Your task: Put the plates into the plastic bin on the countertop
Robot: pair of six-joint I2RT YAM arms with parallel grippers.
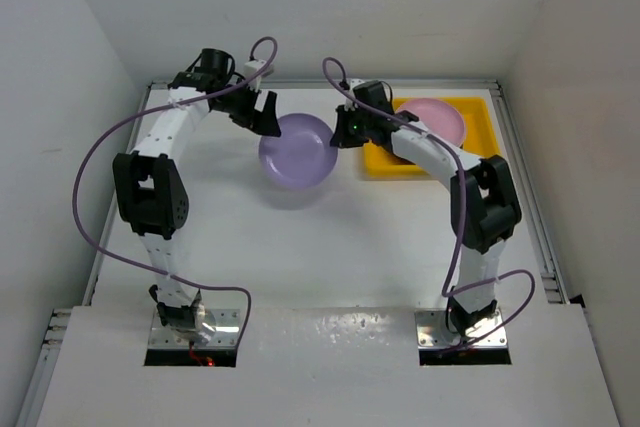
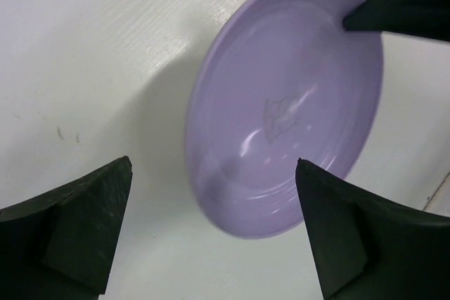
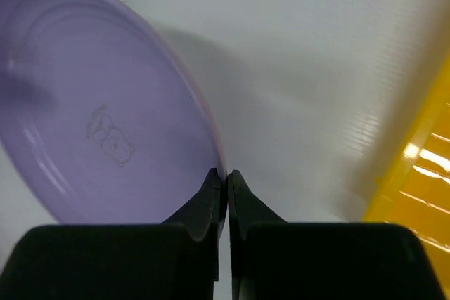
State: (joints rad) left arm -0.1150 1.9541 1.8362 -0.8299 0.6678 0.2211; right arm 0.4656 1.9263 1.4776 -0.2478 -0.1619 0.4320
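Top external view: a lilac plate [image 1: 298,150] is seen over the middle of the white countertop [image 1: 330,247], between the two grippers and to the left of the yellow bin [image 1: 478,125]. The bin is set at the far right of the countertop, and a pink plate [image 1: 434,119] is laid inside it, filling much of its floor. The lilac plate is outside the bin, with its right rim near the bin's left wall but not over it.

The right gripper [image 3: 226,186] is shown in the right wrist view with its jaws pressed together on the lilac plate's rim, so that only the thin edge is caught between them. The plate is held at a tilt, and a soft shadow is cast under it on the countertop. Whether its lower side is resting on the countertop cannot be told. A faint bear outline [image 3: 109,138] is marked in the middle of the plate. The bin's yellow wall is seen at the right edge of this view, just beside the gripped rim.

The left gripper [image 2: 211,233] is spread wide and nothing is held by it. In the left wrist view its two dark fingers [image 2: 70,237] are seen at the lower corners, with the lilac plate ahead of them and between them. From above, this gripper is placed at the plate's far left rim; whether the rim is touched cannot be told.
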